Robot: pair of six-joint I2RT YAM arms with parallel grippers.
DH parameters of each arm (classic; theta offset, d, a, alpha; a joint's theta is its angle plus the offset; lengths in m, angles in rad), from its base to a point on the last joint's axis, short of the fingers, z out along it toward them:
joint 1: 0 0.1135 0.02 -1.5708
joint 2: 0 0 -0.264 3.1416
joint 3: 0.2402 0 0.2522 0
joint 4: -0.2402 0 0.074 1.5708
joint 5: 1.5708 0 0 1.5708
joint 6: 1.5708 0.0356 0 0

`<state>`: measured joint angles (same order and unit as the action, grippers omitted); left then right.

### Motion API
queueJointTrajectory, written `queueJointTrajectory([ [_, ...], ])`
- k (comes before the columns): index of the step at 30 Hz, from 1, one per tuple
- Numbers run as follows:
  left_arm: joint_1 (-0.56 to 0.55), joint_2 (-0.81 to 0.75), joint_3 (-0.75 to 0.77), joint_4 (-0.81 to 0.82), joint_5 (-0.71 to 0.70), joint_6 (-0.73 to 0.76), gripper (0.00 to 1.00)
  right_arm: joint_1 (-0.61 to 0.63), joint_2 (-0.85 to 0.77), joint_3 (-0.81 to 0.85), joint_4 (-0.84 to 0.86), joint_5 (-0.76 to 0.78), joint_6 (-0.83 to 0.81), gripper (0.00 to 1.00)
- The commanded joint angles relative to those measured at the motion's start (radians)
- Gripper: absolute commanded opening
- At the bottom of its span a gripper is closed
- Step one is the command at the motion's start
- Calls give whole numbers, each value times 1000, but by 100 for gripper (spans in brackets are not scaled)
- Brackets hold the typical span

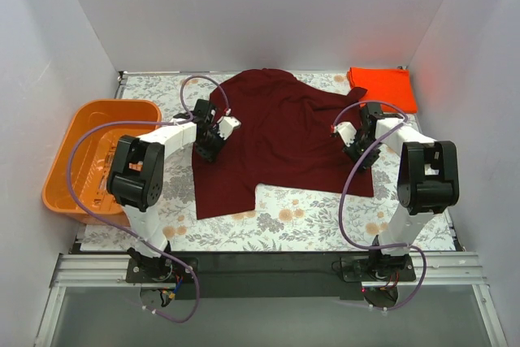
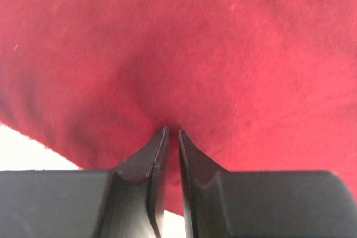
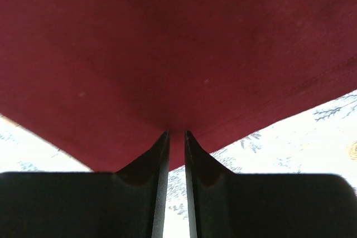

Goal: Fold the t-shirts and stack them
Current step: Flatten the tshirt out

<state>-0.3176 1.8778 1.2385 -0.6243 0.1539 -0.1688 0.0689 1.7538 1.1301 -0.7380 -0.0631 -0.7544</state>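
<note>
The dark maroon t-shirt (image 1: 280,140) lies spread on the flowered table, lifted a little at both sides. My left gripper (image 1: 205,149) is shut on its left edge; the left wrist view shows the jaws (image 2: 173,132) pinching red cloth (image 2: 195,54). My right gripper (image 1: 354,150) is shut on its right edge; the right wrist view shows the jaws (image 3: 176,134) pinching the maroon cloth (image 3: 178,48) above the table. The bright orange-red t-shirt (image 1: 383,87) lies as a folded rectangle at the back right corner.
An orange plastic basket (image 1: 97,156) stands at the left edge of the table. White walls close in the back and both sides. The flowered tablecloth (image 1: 309,221) shows in front of the maroon shirt.
</note>
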Motion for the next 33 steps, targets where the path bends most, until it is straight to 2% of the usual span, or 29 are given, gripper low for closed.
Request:
queueJointTrajectory([
  [1, 3, -57, -69, 12, -73, 32, 11, 11, 15, -15, 57, 58, 10, 22],
  [6, -5, -132, -241, -72, -57, 34, 7, 11, 4, -114, 83, 150, -36, 20],
  [9, -43, -241, -356, -123, -50, 28, 5, 12, -54, -203, 72, 167, -77, 20],
  [10, -76, -279, -437, -135, -53, 19, 5, 12, -75, -231, 66, 170, -89, 20],
  [15, -192, -474, -522, -317, 31, -66, 4, 14, -278, -338, -134, 91, -224, 20],
  [19, -196, -520, -426, -383, 53, -95, 5, 11, -388, -294, -242, 19, -290, 20],
  [21, -183, -499, -312, -376, 65, -103, 6, 0, -387, -204, -244, -7, -287, 20],
  [26, -91, -364, -113, -273, 69, -127, 6, -9, -213, -8, -235, -82, -145, 19],
  [33, -29, -163, 30, -132, 46, -181, 6, -7, -77, 46, -95, -75, -51, 17],
])
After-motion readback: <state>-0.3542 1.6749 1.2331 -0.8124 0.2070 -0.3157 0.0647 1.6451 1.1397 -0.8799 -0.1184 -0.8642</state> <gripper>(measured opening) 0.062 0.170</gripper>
